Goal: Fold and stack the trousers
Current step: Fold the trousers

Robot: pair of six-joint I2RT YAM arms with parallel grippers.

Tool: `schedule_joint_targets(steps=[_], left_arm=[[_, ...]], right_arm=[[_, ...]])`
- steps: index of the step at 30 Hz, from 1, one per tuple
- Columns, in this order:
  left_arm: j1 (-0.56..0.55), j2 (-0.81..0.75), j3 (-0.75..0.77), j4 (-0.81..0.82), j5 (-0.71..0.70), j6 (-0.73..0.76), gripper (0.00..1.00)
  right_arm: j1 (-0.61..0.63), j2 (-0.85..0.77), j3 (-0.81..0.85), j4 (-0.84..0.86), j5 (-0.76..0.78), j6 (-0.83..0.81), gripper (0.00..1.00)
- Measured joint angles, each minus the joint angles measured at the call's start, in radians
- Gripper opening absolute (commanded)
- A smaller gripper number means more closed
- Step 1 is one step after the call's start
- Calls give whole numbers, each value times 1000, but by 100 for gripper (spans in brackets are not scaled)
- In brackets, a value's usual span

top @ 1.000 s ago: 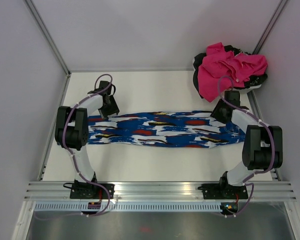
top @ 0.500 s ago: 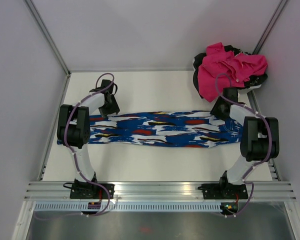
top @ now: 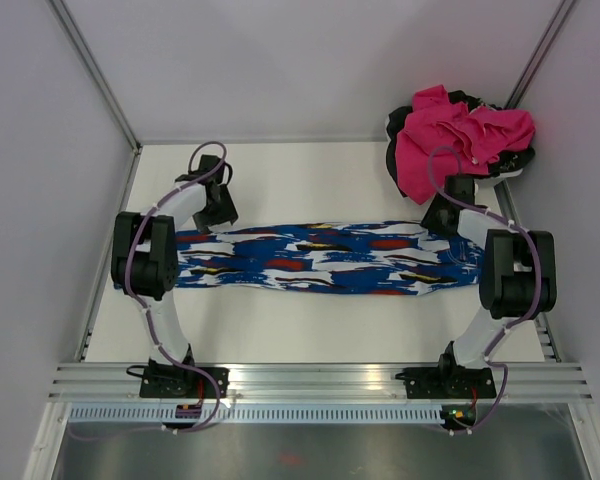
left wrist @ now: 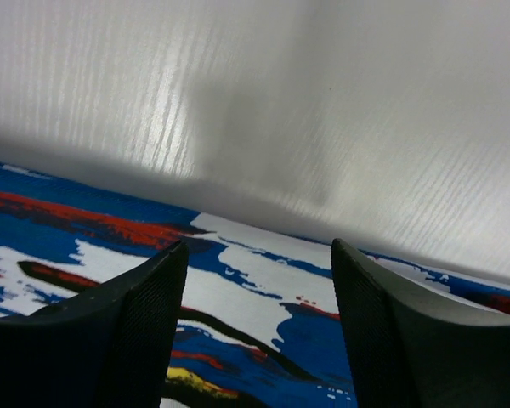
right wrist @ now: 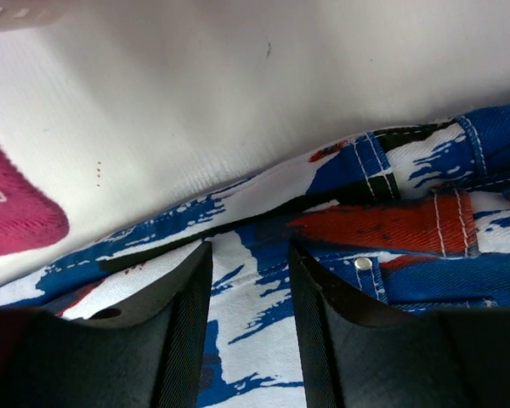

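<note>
The trousers [top: 325, 258] lie flat, stretched left to right across the middle of the surface [top: 310, 180], with bare surface both behind them and in front. The left end effector [top: 218, 215] sits over their far edge near the left end, and the right end effector [top: 438, 222] over their far edge near the right end. Behind the right end effector, in the far right corner, a heap of garments [top: 460, 140] rests, apart from the trousers.

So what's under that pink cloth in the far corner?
A black thing shows beneath the pink cloth at its left and right edges. The rest is covered, so I cannot name it.
</note>
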Motion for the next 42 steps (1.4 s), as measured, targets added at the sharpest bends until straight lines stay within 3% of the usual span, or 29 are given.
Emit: schedule_joint_targets(steps=[4, 5, 9, 12, 14, 16, 18, 24, 26, 30, 33, 42], left_arm=[[19, -81, 0, -41, 8, 6, 99], [34, -119, -1, -46, 16, 7, 100], [129, -299, -8, -45, 51, 17, 100], [271, -437, -47, -11, 138, 43, 100], [363, -476, -68, -8, 194, 62, 92], [461, -465, -73, -13, 225, 106, 86], [505, -435, -77, -24, 235, 154, 87], [555, -398, -150, -38, 279, 305, 87], [592, -398, -154, -39, 328, 329, 100], [766, -399, -182, 5, 463, 338, 100], [869, -402, -238, 35, 480, 349, 97], [855, -394, -257, 69, 509, 443, 90]], right_arm=[[0, -24, -14, -4, -8, -8, 50], [0, -40, -20, -15, -11, -14, 51], [0, -145, -27, -61, -32, -26, 58], [0, -262, -29, -72, -77, -29, 61], [0, -323, -36, -73, -109, -30, 62], [5, -372, -49, -74, -140, -29, 63], [14, -391, -61, -79, -167, -29, 63], [68, -370, -100, -99, -214, -9, 69], [95, -351, -100, -100, -226, -4, 71], [140, -310, -100, -101, -250, 3, 75], [154, -286, -100, -111, -254, 5, 76], [179, -279, -80, -159, -222, 0, 78]])
